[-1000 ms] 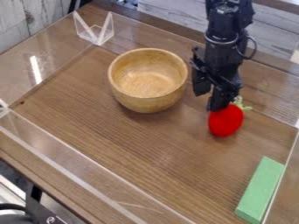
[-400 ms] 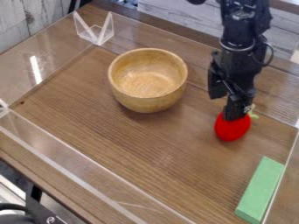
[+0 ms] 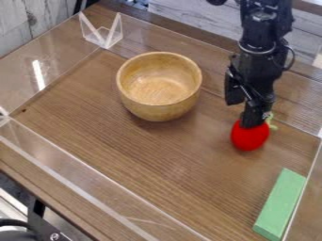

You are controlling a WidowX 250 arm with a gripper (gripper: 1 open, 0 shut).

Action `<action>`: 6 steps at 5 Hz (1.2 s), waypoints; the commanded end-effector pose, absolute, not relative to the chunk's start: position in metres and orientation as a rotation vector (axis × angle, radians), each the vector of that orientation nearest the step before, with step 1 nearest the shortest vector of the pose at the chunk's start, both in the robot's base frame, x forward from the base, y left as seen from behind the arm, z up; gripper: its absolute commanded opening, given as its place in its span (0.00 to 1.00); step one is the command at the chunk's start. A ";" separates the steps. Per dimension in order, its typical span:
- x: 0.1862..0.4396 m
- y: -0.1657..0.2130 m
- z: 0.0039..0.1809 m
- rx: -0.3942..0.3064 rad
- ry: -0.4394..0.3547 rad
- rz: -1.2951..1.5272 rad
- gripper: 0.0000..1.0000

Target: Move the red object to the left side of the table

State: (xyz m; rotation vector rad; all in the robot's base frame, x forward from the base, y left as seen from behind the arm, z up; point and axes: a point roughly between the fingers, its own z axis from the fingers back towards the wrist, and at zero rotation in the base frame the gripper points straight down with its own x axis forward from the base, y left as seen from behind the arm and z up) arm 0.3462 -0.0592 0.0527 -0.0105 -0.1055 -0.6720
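With the fingers [image 3: 254,115] spread wide and pointing straight down over the red strawberry toy [image 3: 250,136], nothing is held, and the toy sits on the counter [image 3: 138,165] at the right side, just right of the wooden bowl [image 3: 160,85] and well apart from the left side where it belongs. Here is the risk: the toy is small and rounded, so if the fingers close off-centre it looks likely to squirt out sideways and roll. From this view the fingertips hang right at the green leafy top, and I cannot tell whether they straddle the body or only the leaves; a pinch on the leaves alone would probably slip on the lift. A roll to the right could send it toward the clear acrylic wall [image 3: 51,179], where a fresh grasp gets awkward, or toward the flat green block [image 3: 281,203] near the front right corner. And on the way left, the bowl stands squarely in the path, so a low carry could clip its rim.
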 end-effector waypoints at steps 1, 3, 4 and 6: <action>0.360 -0.057 0.070 0.010 -0.157 -0.660 1.00; 0.365 -0.061 0.064 0.016 -0.145 -0.635 1.00; 0.365 -0.065 0.059 0.002 -0.134 -0.710 1.00; 0.365 -0.073 0.041 -0.023 -0.107 -0.782 1.00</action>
